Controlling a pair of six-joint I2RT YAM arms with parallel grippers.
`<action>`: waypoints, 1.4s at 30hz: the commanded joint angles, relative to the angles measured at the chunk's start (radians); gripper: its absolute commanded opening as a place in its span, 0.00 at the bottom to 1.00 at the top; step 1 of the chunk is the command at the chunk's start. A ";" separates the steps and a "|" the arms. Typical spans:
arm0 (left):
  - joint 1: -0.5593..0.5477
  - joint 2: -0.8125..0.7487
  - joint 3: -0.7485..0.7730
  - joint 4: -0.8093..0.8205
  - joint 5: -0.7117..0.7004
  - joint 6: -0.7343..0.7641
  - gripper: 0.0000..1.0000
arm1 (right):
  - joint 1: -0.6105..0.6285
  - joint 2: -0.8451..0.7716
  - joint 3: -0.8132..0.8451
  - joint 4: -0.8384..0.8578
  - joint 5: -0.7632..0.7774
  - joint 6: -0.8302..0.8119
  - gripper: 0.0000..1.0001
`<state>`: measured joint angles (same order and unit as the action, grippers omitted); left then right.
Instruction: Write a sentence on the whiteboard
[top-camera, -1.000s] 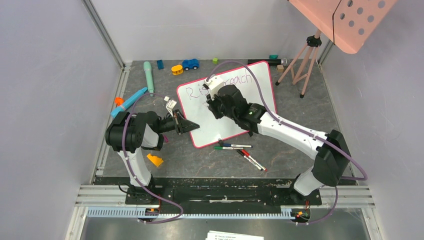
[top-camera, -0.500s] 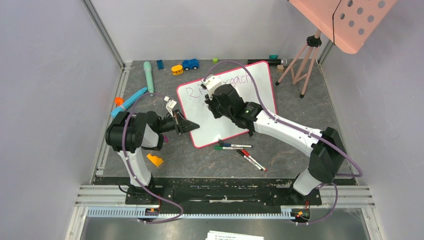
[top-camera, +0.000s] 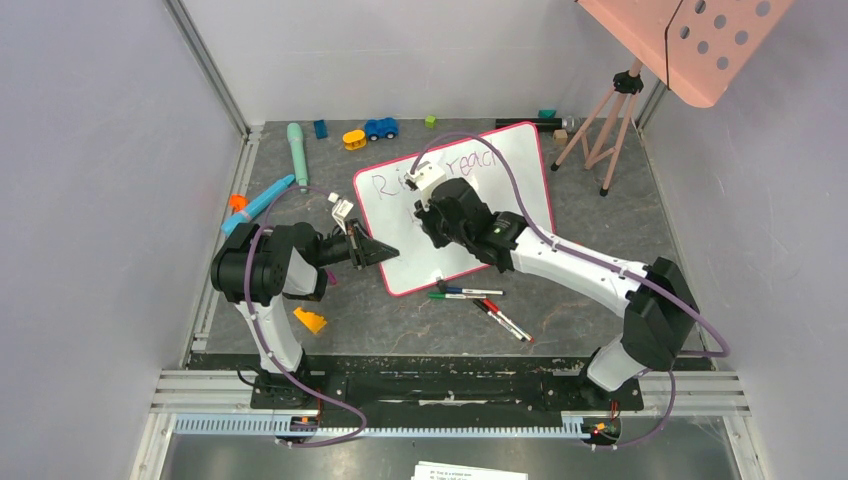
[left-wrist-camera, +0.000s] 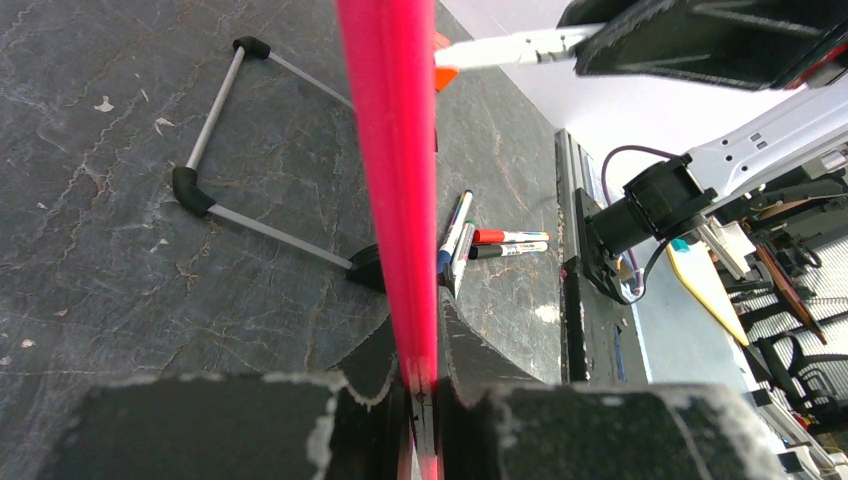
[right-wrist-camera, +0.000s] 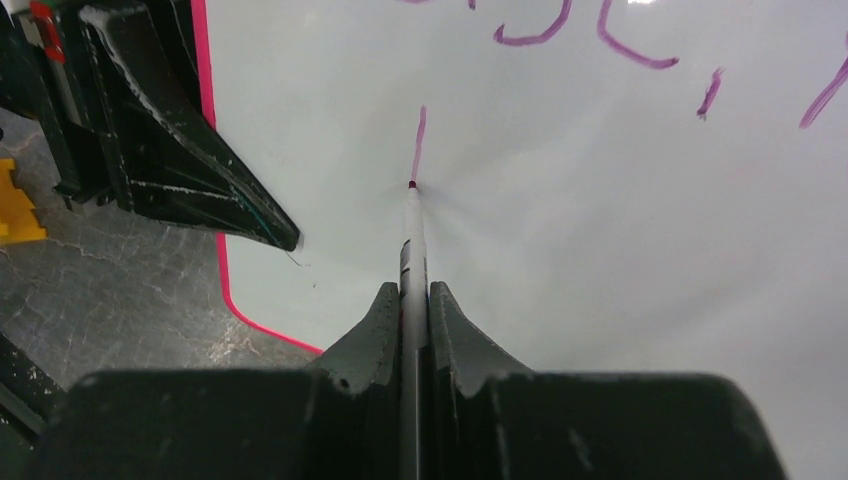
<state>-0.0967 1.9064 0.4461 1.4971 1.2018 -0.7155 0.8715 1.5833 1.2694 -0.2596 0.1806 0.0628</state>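
Writing the second line is the step in hand. We find the whiteboard (top-camera: 520, 190) in the middle of the table, apparently propped on a wire foot (left-wrist-camera: 215, 200). The sentence (top-camera: 475, 160) runs along the board's far edge: an "R" near the left corner and "reach" further right. The right arm hides the letters between them.

The right gripper (right-wrist-camera: 412, 300) is closed fully on a marker (right-wrist-camera: 410, 235), which projects straight out between the jaws. Its tip touches the board below the first line, at the lower end of a short vertical stroke (right-wrist-camera: 418, 135). The left gripper (left-wrist-camera: 420, 395) is nearly closed, pinching the rim (left-wrist-camera: 392, 150) at the board's left edge. Spare markers (top-camera: 480, 298) lie just beside the board's near edge.

We judge the first line done and the second only begun. The next move calls for carrying the tip rightward from the stroke in light, even contact, forming letters clear of the line above. The left grip must hold firm, or pen pressure may shift the board.
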 joint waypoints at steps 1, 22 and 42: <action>-0.020 0.008 0.003 0.060 0.068 0.104 0.07 | 0.001 -0.038 -0.047 -0.006 -0.005 0.018 0.00; -0.020 0.004 0.002 0.060 0.070 0.109 0.07 | 0.001 -0.006 0.003 -0.014 0.007 -0.005 0.00; -0.020 0.000 -0.001 0.060 0.071 0.112 0.07 | -0.004 0.030 0.089 -0.017 0.044 -0.044 0.00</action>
<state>-0.0967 1.9064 0.4461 1.4963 1.2015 -0.7155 0.8742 1.6005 1.3064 -0.3096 0.1825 0.0399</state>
